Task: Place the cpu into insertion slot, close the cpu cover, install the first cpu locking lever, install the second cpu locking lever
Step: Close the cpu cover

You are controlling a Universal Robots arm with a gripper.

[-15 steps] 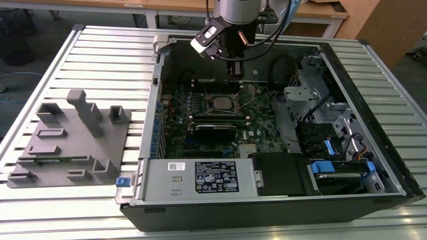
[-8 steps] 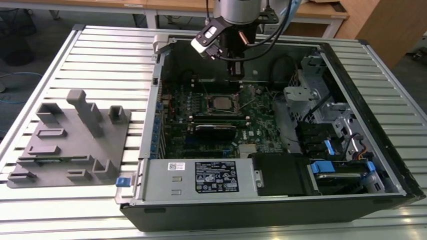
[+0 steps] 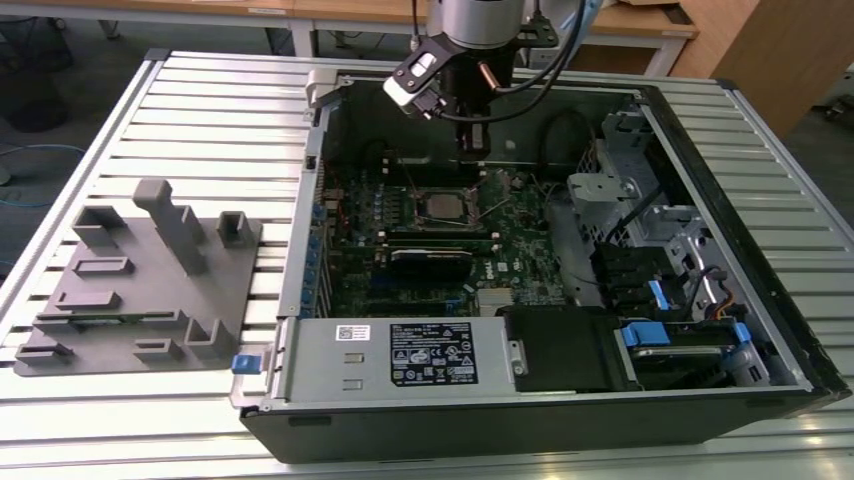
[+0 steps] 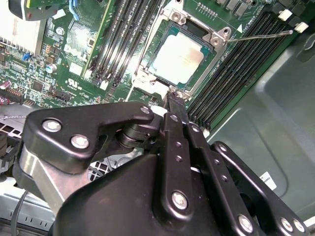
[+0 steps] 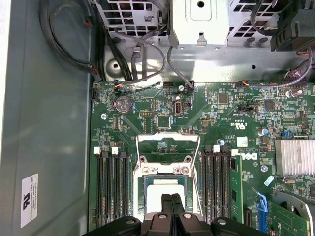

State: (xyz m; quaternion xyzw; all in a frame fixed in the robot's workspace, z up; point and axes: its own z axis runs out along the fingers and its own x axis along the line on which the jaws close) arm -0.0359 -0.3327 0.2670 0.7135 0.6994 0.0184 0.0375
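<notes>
Hovering just beside the seated cpu [image 4: 179,56], fingers [image 4: 172,125] pressed together on nothing. Probably light, rigid and fragile; best gripped gently by opposite edges.

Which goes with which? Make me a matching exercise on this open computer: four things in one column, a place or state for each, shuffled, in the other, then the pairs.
Things:
1. cpu
2. gripper
3. grey fixture block
4. memory slots

Places or states:
A. on the slatted table, outside the computer case, at the exterior view's left
B. silvery-grey top, framed by the socket
C. fingers together, tip at the cover's edge
D. long and black, on both sides of the cpu

Pairs: 1-B, 2-C, 3-A, 4-D
</notes>
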